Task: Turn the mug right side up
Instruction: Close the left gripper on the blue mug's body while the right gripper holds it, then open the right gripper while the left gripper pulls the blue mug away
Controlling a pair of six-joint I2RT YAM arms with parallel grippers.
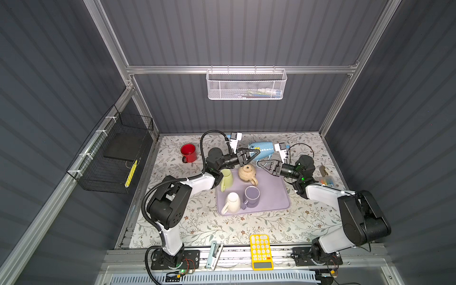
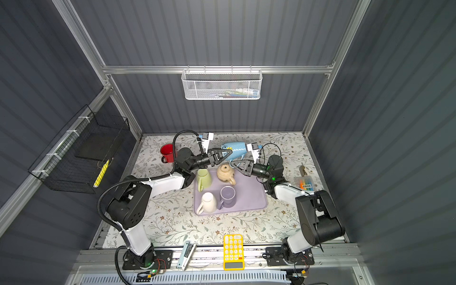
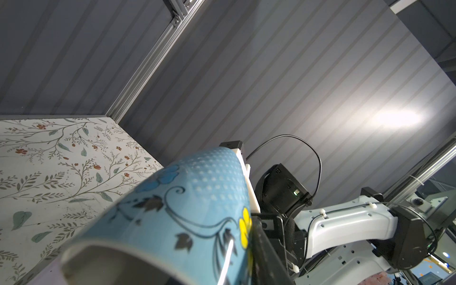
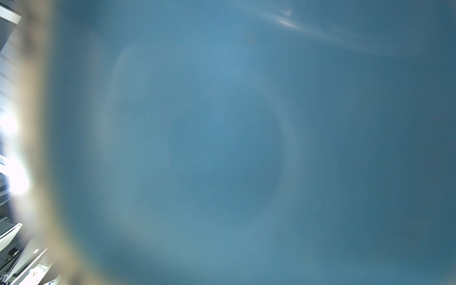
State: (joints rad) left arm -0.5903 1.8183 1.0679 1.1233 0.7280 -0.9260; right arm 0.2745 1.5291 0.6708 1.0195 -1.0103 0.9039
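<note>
"Blue mug with the flowers, see it? It's up in the air, lying on its side, near the back of the worktop. It's over the far edge of the purple tray or just behind it. I can't tell which."

"Why sideways?"

"I think it's halfway through the turn. Its mouth points at the left arm and its bottom at the right arm."

"Who's holding it?"

"The right claw is closed tight. It looks like it pinches the handle under the mug. The left claw is at the mouth end. One of its fingers lies along the outside, by the yellow flower. I can't tell if it has pinched the rim yet."

"Why two claws?"

"My guess is one holds on while the other takes a new grip. Then the mug can go mouth up."

"Is there room?"

"Not lots. The beige teapot sits right below the two claws, at the back of the tray. A green mug is beside the left arm. A white mug and a purple mug sit near the tray's front. The right half of the tray is bare, so that looks like the easy spot to set it down. The back wall is close behind. A red mug stands well off to the left."

"What could go wrong?"

"If it slips, it could land on the teapot."
</note>
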